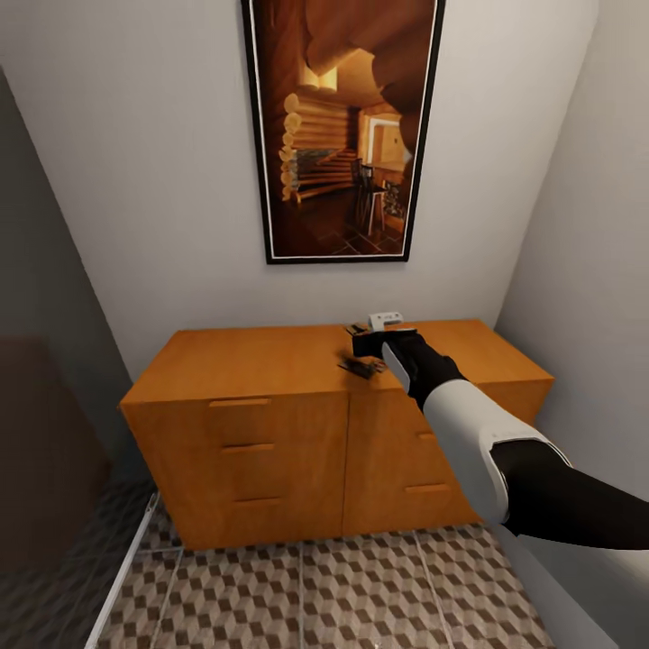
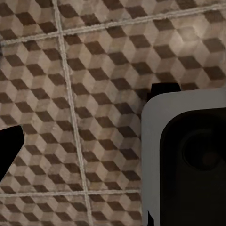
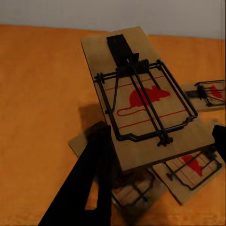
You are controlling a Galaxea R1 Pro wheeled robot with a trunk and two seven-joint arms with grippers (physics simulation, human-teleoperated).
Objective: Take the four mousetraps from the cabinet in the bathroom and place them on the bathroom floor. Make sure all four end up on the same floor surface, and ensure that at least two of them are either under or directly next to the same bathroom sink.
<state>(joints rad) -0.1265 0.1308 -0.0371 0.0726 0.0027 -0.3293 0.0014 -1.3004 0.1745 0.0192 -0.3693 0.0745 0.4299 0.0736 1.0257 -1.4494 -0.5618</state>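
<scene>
I have the right gripper [image 1: 362, 341] out over the top of the cabinet [image 1: 270, 361], and its fingers [image 3: 101, 155] are closed on one mousetrap [image 3: 146, 101], which rides tilted and lifted clear of the wood. Beneath and beside it, in the right wrist view, I count what looks like three more traps: one lying flat just below the held one [image 3: 190, 172], one half hidden in its shadow [image 3: 134, 190], and one further off at the edge of the picture [image 3: 209, 92] (the pile overlaps, so I would not swear to the count). From the head camera they read only as a small dark cluster [image 1: 361, 366] on the cabinet top. The bathroom floor [image 1: 361, 586] in front of the cabinet carries no trap that I can see, so I judge the job barely begun: first trap in hand, none placed. My left arm hangs over the tiles; its fingers are out of frame enough that I cannot tell their state.
</scene>
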